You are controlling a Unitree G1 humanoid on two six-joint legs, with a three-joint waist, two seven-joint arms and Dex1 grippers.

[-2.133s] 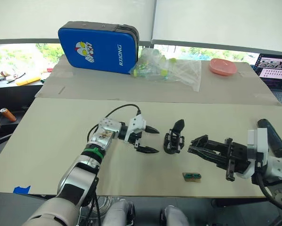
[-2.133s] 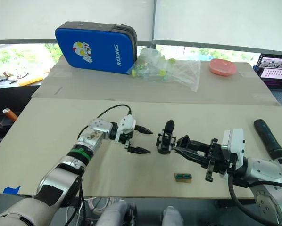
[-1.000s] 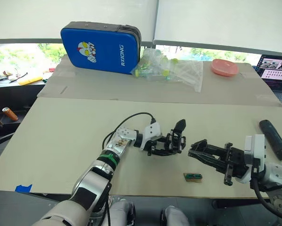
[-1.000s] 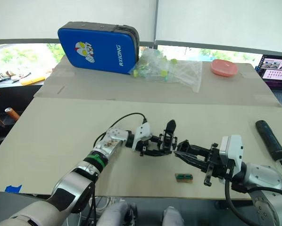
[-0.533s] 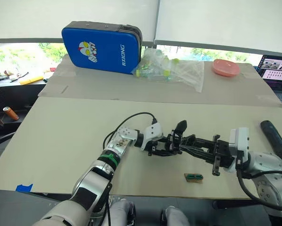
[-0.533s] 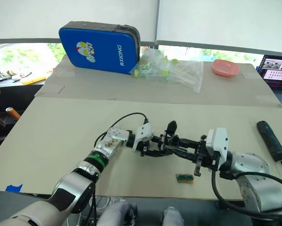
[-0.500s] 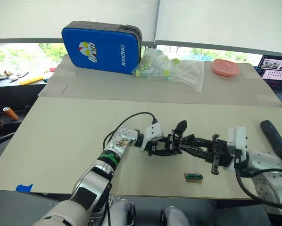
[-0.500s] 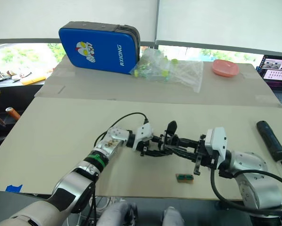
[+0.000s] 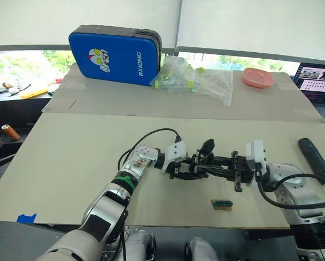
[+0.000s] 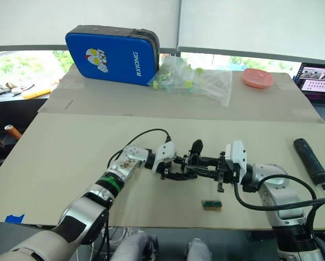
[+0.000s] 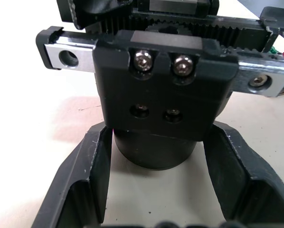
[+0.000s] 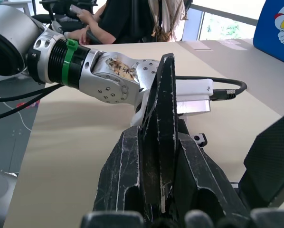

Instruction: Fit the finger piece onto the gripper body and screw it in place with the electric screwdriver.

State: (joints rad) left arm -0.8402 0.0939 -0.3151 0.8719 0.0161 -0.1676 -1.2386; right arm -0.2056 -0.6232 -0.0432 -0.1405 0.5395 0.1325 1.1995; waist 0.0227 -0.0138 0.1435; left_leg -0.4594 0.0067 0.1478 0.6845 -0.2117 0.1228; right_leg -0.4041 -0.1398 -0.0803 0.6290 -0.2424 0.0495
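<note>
The gripper body (image 9: 206, 154) stands on the table's near middle, its bracket and screws (image 11: 161, 90) facing the left wrist camera. My left gripper (image 9: 191, 168) is shut on its round base, one finger on each side. My right gripper (image 9: 212, 166) reaches in from the right, shut on the finger piece (image 12: 163, 118), a thin black tapered piece standing between its fingers, with its tip right at the gripper body. The electric screwdriver (image 9: 314, 156) lies on the table at the far right, apart from both grippers.
A small green part (image 9: 222, 204) lies just in front of my right gripper. At the table's far side are a blue case (image 9: 116, 51), a clear plastic bag (image 9: 198, 81) and a pink dish (image 9: 257, 78). A laptop (image 9: 317, 84) sits far right. People (image 12: 127, 19) sit behind my left arm.
My left gripper moved right and closed on the gripper body. My right gripper then moved left with the finger piece until it reached the gripper body.
</note>
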